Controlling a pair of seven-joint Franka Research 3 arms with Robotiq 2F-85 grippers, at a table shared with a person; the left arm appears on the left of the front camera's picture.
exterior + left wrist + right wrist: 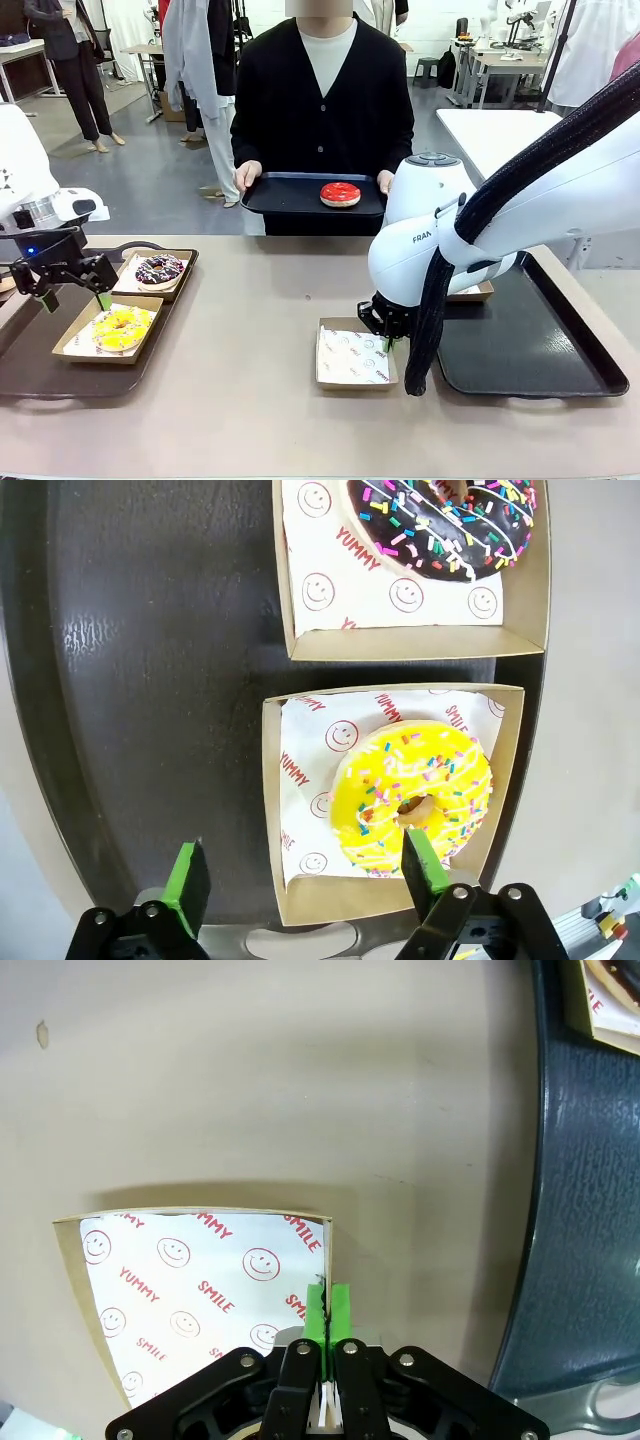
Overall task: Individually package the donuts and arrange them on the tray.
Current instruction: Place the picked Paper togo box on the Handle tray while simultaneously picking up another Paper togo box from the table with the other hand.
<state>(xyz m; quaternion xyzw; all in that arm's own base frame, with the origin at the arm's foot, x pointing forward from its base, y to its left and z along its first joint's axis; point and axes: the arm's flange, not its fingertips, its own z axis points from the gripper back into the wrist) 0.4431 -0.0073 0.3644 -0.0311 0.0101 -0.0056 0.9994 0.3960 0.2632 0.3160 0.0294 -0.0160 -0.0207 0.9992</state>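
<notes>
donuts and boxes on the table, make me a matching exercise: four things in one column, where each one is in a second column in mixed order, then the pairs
Things:
1. glossy red ring donut
2. yellow sprinkled ring donut
3. chocolate ring donut with coloured sprinkles
4. empty brown cardboard box with white smiley paper liner

Places:
A. in a lined box under the open left gripper
B. on the bare table, its wall pinched by the shut right gripper
C. on the dark tray held by the person
D. in a lined box, next to the yellow donut's box on the same dark tray

Pairs: 1-C, 2-A, 3-D, 4-B
</notes>
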